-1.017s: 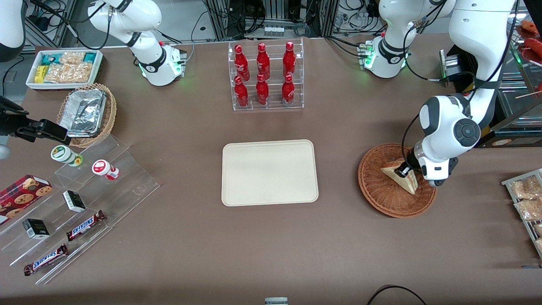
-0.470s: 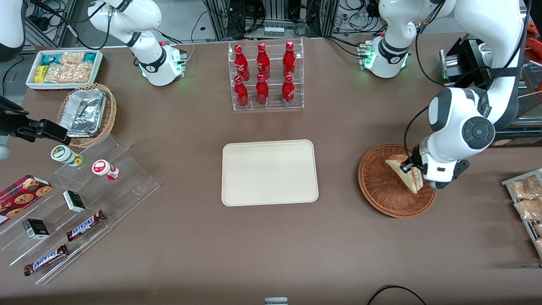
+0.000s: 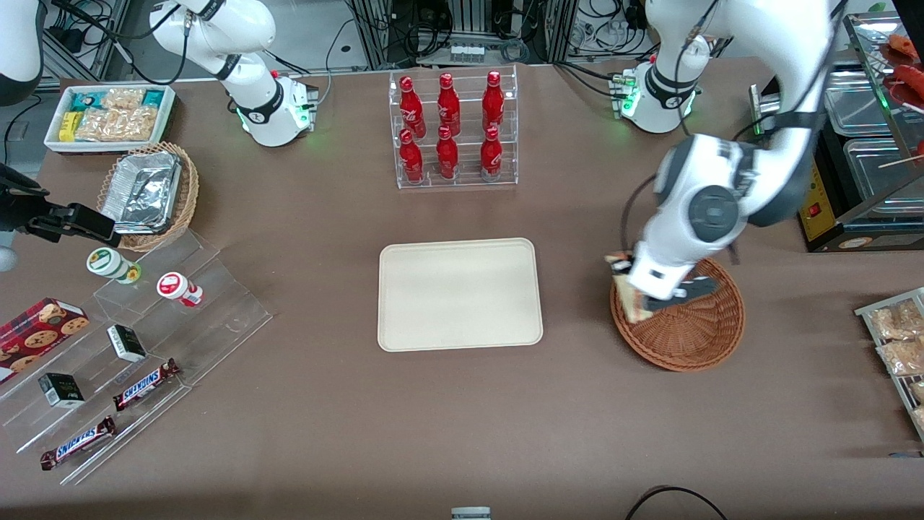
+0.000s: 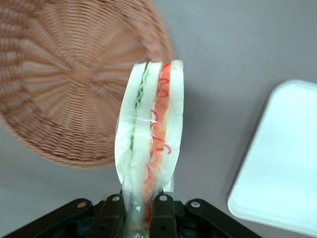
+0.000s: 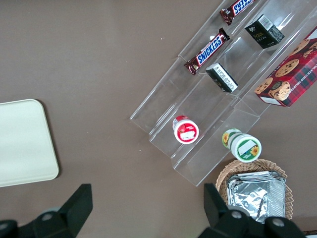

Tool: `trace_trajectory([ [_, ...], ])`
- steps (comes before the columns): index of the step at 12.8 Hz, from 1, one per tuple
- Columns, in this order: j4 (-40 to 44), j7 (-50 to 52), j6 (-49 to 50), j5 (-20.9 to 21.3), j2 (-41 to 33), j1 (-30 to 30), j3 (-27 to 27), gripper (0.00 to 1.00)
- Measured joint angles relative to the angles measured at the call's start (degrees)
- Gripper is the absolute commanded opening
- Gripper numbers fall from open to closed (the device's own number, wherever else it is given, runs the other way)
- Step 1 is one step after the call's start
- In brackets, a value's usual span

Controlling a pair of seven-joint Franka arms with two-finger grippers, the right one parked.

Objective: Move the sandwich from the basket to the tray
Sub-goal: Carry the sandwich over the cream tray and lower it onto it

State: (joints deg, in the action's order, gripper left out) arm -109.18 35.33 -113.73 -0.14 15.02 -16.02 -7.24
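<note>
- Brown tabletop; flat cream rectangular tray sits bare.
- Gripper clamped on wrapped triangular white-bread sandwich, above rim of round reddish-brown wicker basket.
- Advice: carry level to tray centre, lower before releasing.

Red bottles are noted farther from the front camera than the claw; Snickers bars are logged toward the parked arm's end.

- My gripper is cut off by the frame edge; its fingertips clamp the sandwich.
- My wrist hides part of the basket.
</note>
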Motion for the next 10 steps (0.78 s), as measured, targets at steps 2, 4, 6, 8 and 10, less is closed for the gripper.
trace_trajectory([
  [2, 3.3, -0.4, -0.4, -1.1, 4.1, -5.1, -0.2, 0.00],
  [4, 9.4, 0.6, -0.5, -1.3, 9.8, -9.8, -0.2, 0.00],
  [6, 16.4, 4.7, -0.5, -1.3, 16.1, -13.6, -0.2, 0.00],
  [8, 23.0, 9.2, -0.7, -1.3, 22.3, -17.2, -0.2, 0.00],
  [10, 29.1, 12.5, -1.0, -1.3, 27.4, -20.0, -0.2, 0.00],
])
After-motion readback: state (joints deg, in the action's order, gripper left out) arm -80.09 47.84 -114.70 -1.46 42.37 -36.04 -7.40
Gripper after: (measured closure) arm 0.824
